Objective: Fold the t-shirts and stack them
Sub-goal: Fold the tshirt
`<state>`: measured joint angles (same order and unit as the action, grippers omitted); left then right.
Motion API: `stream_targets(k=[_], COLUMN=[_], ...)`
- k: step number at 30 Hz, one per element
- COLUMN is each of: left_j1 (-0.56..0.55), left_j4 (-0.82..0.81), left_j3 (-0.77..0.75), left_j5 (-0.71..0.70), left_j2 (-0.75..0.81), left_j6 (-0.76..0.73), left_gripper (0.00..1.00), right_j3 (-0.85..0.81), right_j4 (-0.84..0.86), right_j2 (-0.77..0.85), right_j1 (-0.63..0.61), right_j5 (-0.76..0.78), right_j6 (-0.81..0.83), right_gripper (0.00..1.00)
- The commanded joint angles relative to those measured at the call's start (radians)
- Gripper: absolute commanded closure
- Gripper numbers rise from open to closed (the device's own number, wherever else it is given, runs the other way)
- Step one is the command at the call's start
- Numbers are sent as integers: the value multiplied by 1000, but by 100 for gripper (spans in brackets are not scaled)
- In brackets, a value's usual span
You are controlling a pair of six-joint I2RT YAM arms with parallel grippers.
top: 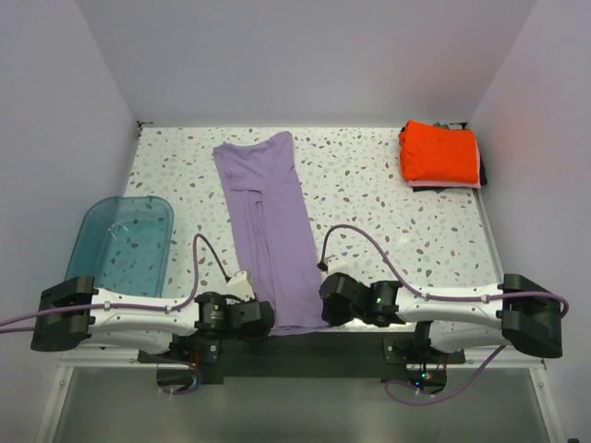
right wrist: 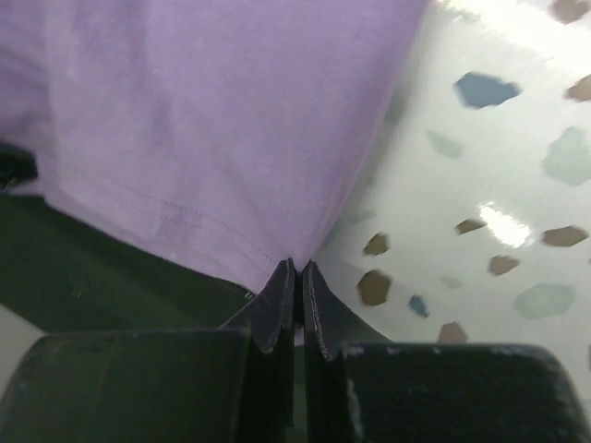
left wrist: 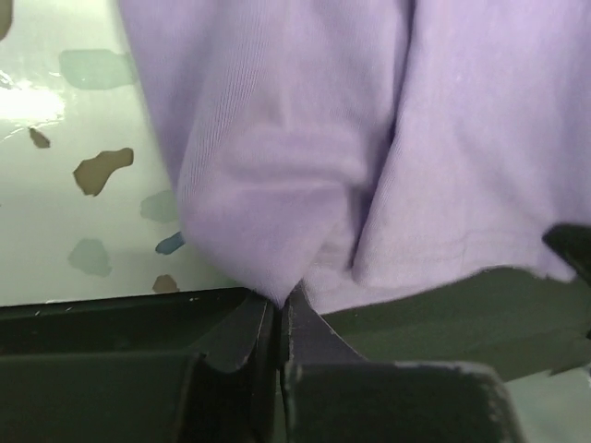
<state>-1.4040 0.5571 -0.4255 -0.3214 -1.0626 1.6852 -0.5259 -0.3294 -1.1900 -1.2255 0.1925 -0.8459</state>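
Note:
The lavender t-shirt (top: 272,221) lies as a long narrow strip down the middle of the speckled table, from the back to the near edge. My left gripper (top: 261,317) is shut on its near left corner; in the left wrist view the cloth (left wrist: 305,166) bunches into the closed fingertips (left wrist: 282,303). My right gripper (top: 325,305) is shut on its near right corner; in the right wrist view the hem (right wrist: 185,157) ends at the closed fingertips (right wrist: 298,268). The folded orange-red t-shirt (top: 439,152) sits at the back right on thin pink and dark tees (top: 480,172).
A teal translucent tub (top: 125,242) stands at the left of the table. White walls close in the back and both sides. The black mount bar (top: 305,346) runs along the near edge under both grippers.

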Motion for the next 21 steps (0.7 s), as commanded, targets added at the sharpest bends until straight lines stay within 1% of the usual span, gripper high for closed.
stream_targets(k=[1,2,4,5,6,8,9,10,11,12,14,15,16,17,18,19,20,21], left_j1=[-108,-136,-208,-220,-225,-225,-217,-204,-178,-96,0,79,118,160,243,285,327,414], left_j4=[194,245,296,325,332,334,333,334,337,328,264,236,218,193,175,153,104,75], left_j3=[-53,-85,-119,-124,-125,-119,-118,-116,-119,-121,-130,-133,-145,-153,-169,-174,-179,-180], left_j5=[9,1,-27,-34,-42,-102,-131,-186,-205,-218,-228,-235,-245,-246,-243,-239,-229,-214], left_j2=[-46,-59,-77,-74,-50,-1,56,84,111,159,191,205,205,199,181,173,162,142], left_j6=[65,86,152,168,182,189,192,185,167,87,-23,-126,-165,-204,-294,-336,-372,-445], left_gripper=[100,100,100,100,100,100,100,100,100,100,100,100,100,100,100,100,100,100], right_j3=[-7,1,24,29,26,-17,-66,-97,-124,-179,-216,-242,-261,-282,-337,-370,-400,-460], right_j4=[-48,-49,-57,-57,-77,-118,-152,-170,-183,-194,-185,-145,-125,-111,-99,-97,-88,-77], right_j2=[59,70,110,119,131,130,118,106,92,76,21,1,-34,-64,-122,-123,-193,-222], right_j1=[-119,-140,-184,-187,-186,-186,-186,-178,-166,-145,-44,-8,48,72,113,135,152,168], right_j5=[73,88,110,111,131,166,217,244,255,242,191,156,118,105,85,85,67,59], right_j6=[-59,-74,-117,-125,-127,-117,-89,-72,-53,-7,37,82,103,122,157,174,189,217], right_gripper=[100,100,100,100,100,100,100,100,100,100,100,100,100,100,100,100,100,100])
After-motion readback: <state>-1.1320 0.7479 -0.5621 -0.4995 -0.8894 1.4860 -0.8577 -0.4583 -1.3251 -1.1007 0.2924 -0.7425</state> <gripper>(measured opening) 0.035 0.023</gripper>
